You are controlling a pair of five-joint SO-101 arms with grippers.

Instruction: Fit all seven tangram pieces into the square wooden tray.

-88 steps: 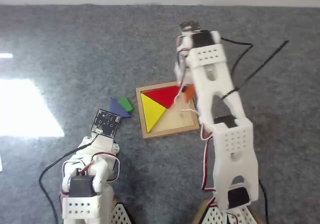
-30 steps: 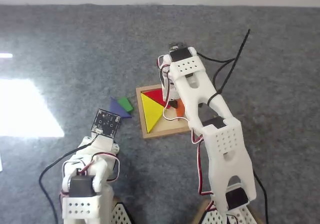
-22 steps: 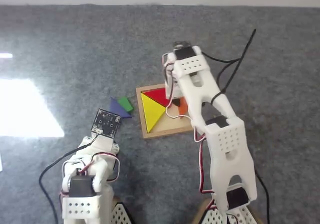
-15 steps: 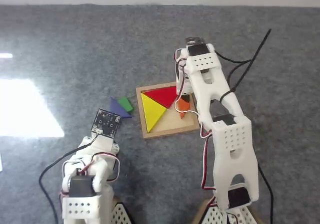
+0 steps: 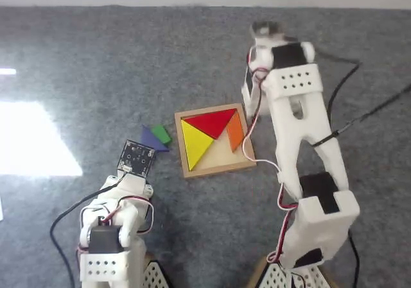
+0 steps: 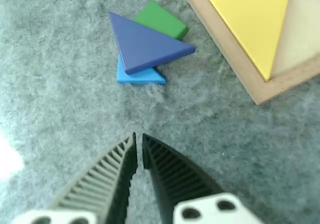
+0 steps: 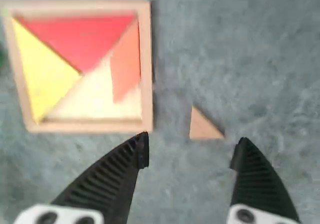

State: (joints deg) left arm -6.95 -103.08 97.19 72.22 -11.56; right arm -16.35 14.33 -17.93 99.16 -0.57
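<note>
1. Tray point(image 5: 182, 148) sitting mid-mat point(image 5: 96, 57), turned a bit askew.
2. Three pieces flat inside: red triangle point(image 5: 209, 121) along the far wall, yellow triangle point(image 5: 194, 144) down the left wall, orange piece point(image 5: 235, 131) against the right wall. Edges touching, red and yellow meeting near the middle. Bare wood in the near-right part.
3. Little heap on the mat left of the tray, near the rim but not touching it: dark blue triangle point(image 6: 147, 47) on top, light blue piece point(image 6: 137, 75) poking out underneath, green piece point(image 6: 161, 20) partly tucked under on the other side.
4. Tan triangle point(image 7: 202, 126) lying flat on the mat just off the tray's near-right corner, small gap between them.
5. Left gripper point(image 6: 138, 140): fingers pretty much closed, only a thin slit, gripping nothing. Pointed at the heap from the near side, apart from it, mat right below.
6. Right gripper point(image 7: 194, 146): spread wide, totally empty. Hanging over the mat by the tan triangle, tray's right wall just ahead.
7. Right arm point(image 5: 302, 127) stretched out along the tray's right side; left arm point(image 5: 112, 224) folded back near its base.
</note>
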